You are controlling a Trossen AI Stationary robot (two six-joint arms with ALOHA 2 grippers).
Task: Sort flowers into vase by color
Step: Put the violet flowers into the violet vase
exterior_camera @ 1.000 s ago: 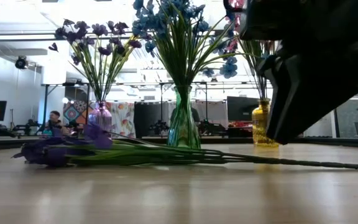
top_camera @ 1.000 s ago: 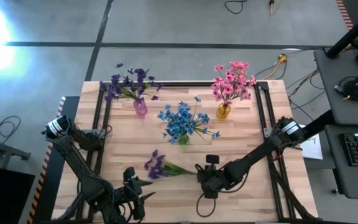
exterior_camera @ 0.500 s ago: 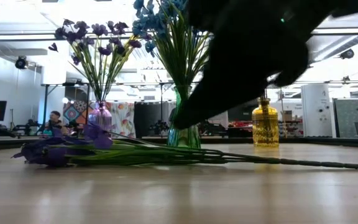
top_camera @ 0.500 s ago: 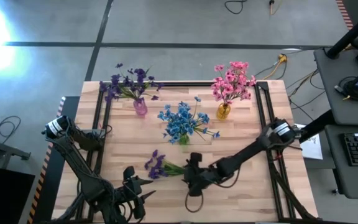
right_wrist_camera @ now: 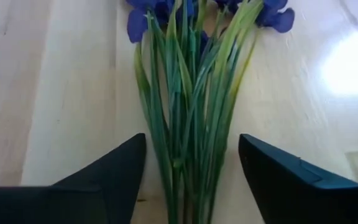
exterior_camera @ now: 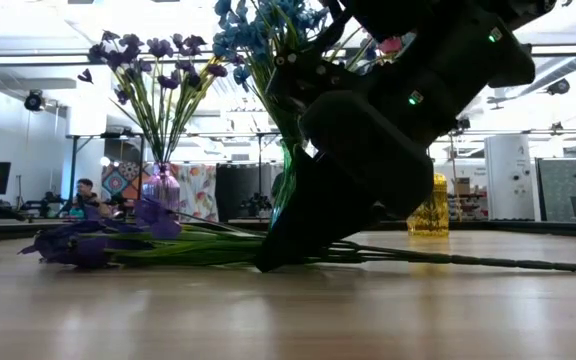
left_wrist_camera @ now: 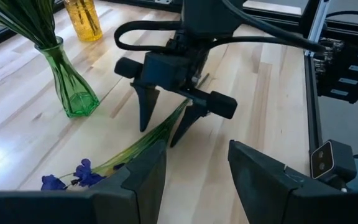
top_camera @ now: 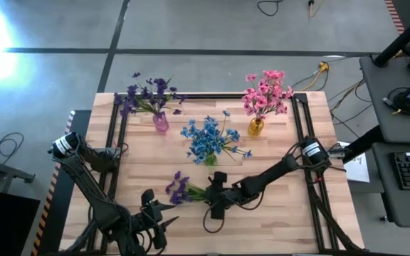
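Almost done: purple, blue and pink flowers in vases near the table's (top_camera: 141, 171) far edge, one purple sprig (top_camera: 185, 190) left lying mid-table, right gripper (left_wrist_camera: 169, 124) spread around its stems, left gripper (top_camera: 155, 220) open, waiting near the front edge.

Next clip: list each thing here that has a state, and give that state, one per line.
Purple sprig: lying flat on the table, loose, stems between the right end effector's fingers.
Right end effector: open, straddling the stems.
Left end effector: open, waiting at the near edge.
Pink vase: upright, holds purple flowers.
Green vase: upright, holds blue flowers.
Yellow vase: upright, holds pink flowers.
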